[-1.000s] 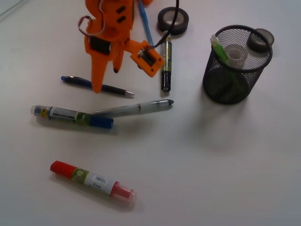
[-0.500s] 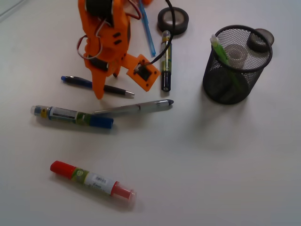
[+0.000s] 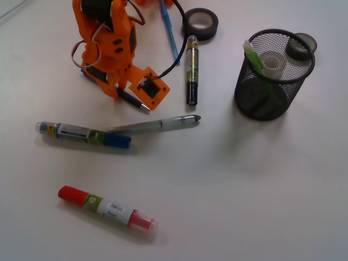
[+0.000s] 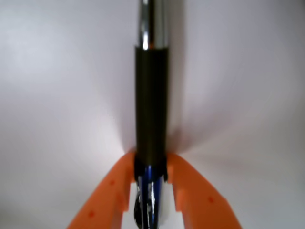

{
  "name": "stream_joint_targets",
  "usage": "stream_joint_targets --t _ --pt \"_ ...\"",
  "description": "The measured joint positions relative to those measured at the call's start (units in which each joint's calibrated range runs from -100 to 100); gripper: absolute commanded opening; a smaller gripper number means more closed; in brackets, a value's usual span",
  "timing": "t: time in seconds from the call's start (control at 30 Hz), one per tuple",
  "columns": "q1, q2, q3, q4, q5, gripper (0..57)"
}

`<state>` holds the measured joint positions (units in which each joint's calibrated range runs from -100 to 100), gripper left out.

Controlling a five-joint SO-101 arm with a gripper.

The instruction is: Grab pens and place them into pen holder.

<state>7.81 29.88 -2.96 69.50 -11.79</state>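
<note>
Dark blue pen [image 3: 132, 100] lies on the white table [image 3: 244, 185] directly under the orange gripper [image 3: 111, 89], which stands low over its blue rear half so that only the black barrel and silver tip stick out toward the lower right in the front view. In the wrist view the same pen [image 4: 151, 109] runs straight up the middle of the picture, its glossy blue section sitting between the two orange fingers [image 4: 112, 191], which press against its sides with almost no gap; the jaws are narrow and pinch the pen while it rests on the table. Ahead of the fingers the pen shows a matte black sleeve and then a shiny chrome end. Just below it lies the silver-grey pen [image 3: 157, 124], near but not touching, with its left end close to a thick marker with a blue cap [image 3: 82, 134]. A light blue pen [image 3: 169, 30] lies up beside the arm, next to a black-and-green marker [image 3: 191, 69] and a black tape roll [image 3: 200, 23]. The black wire-mesh pen holder [image 3: 274, 73] stands upright well apart to the right, with a lime green pen [image 3: 254, 58] leaning inside against its left rim. A red marker [image 3: 107, 207] lies alone near the bottom.
</note>
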Motion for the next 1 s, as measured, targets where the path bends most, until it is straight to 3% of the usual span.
stream_joint_targets --t 0.13,0.27,0.5,1.0 --pt "-0.07 -1.48 0.09 0.0 -0.83 0.4" --pt "-1.48 -16.72 -0.54 2.94 -6.4 0.4" --pt "-11.39 -43.12 -0.63 1.12 -18.22 0.4" --pt "-35.37 -55.05 28.3 -45.7 -38.83 0.5"
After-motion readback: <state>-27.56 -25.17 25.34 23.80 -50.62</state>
